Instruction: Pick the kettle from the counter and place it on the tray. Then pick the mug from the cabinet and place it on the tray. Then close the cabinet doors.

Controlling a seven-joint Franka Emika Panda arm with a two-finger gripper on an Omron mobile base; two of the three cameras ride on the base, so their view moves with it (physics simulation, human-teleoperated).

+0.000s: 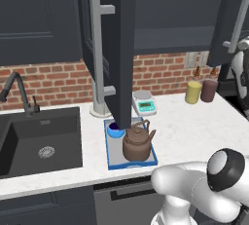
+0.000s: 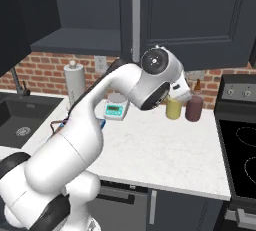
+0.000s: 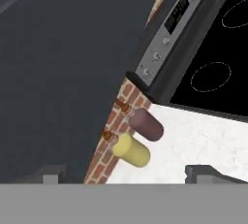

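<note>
The kettle (image 1: 138,142) sat on the tray (image 1: 113,160), near the front edge of the counter (image 1: 194,126) just right of the dark sink (image 1: 39,141). The mug (image 1: 115,130) was on the tray too, at its far left corner, just beside the kettle and partly hidden behind the edge of an open door. So both carrying jobs looked done to me, and what was left was shutting the cabinet doors (image 1: 114,48). The left one hung wide open, edge on over the tray, its long grey bar handle (image 1: 97,53) facing the sink. A second door stood ajar at the far right, with another bar handle up by the arm.

The arm was reaching high to the right, toward that far door. In the hand view the two tips of the gripper (image 3: 131,175) stood far apart at the bottom with nothing between them, so the jaws were wide open and empty, looking past a dark door panel at the yellow canister (image 3: 131,151) and the maroon canister (image 3: 146,124) against the brick wall.

As for writing, I could read none: the small white scale (image 1: 144,103) had a green display, but it was too small to make out, and the stove knobs carried no legible marks.
</note>
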